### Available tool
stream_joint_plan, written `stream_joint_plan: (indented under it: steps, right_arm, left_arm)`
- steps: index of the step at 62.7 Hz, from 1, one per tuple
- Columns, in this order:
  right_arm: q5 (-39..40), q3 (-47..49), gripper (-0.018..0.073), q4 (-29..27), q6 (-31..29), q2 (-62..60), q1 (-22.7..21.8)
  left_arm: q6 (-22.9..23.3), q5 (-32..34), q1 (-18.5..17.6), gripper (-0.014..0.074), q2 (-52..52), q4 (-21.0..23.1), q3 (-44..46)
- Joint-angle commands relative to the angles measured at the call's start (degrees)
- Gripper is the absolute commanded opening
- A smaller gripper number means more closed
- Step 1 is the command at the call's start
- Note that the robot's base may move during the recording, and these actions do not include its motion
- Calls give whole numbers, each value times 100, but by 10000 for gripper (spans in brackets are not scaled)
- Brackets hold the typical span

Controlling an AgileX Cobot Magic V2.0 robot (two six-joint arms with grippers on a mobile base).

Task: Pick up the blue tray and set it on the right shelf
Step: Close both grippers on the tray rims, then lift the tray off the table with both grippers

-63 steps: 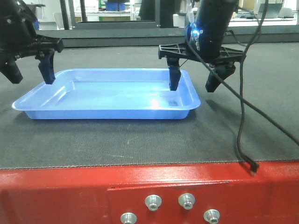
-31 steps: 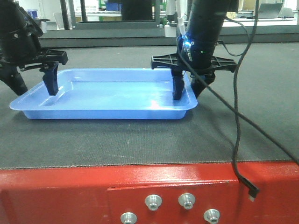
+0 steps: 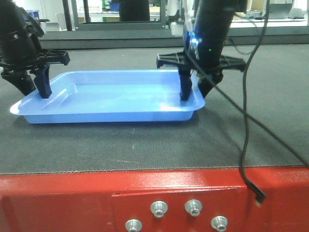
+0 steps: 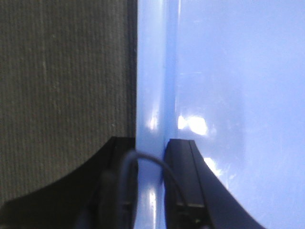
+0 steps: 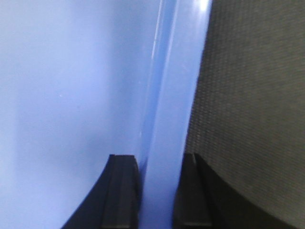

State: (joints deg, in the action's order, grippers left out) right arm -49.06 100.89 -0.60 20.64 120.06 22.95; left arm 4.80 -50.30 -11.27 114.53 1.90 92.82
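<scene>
Blue tray (image 3: 116, 99) sat flat on the worktop (image 3: 145, 145), left hand (image 3: 35, 91) and right hand (image 3: 194, 94) each pinched onto an end rim, so grasp looked done; lift and transfer to the unseen right shelf were left.

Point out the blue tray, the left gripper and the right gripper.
blue tray (image 3: 111, 116), front view, on its front wall.
left gripper (image 3: 35, 89), front view, midway between fingertips astride the left rim.
right gripper (image 3: 194, 93), front view, midway between fingertips astride the right rim.
</scene>
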Motion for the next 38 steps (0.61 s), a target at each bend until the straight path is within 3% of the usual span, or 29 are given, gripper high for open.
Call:
stream_joint_plan:
  steps: [1,23,38]
  right_arm:
    - [112,180,68,237,-79,-748,-4]
    - [-463,-11,68,464,-79,-2076,15]
    - [-546,-802,68,927,-79,-3131,403]
  left_arm:
    - [-37,-11,-31,-44,-658,-30,172]
    - [-37,-774,-42,-44,-2109,-30,172]
    - [-37,-1552,-42,-44,-3089,68,130]
